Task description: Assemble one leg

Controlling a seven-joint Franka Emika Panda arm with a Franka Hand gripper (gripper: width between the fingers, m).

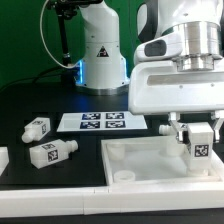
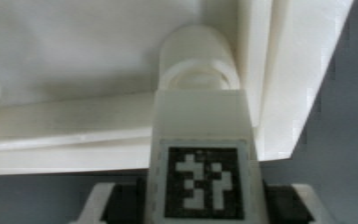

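Jaws pinch one small white plastic block-like leg, a finger on each side, tagged face toward the exterior camera. It hangs upright between the jaws, over the large flat white square tray-like panel, near the panel's corner on the exterior view's right. Can't tell whether its lower end touches the panel.

Wrist view: the leg runs straight out from the jaws. Black-and-white square tag sits near the grip. Rounded end is at the far tip, over the panel and just beside a raised wall.

Second white tagged leg and third white tagged leg lie loose on the black worktop, on the exterior view's left, well apart from the jaws. Flat white marker board lies behind the panel.
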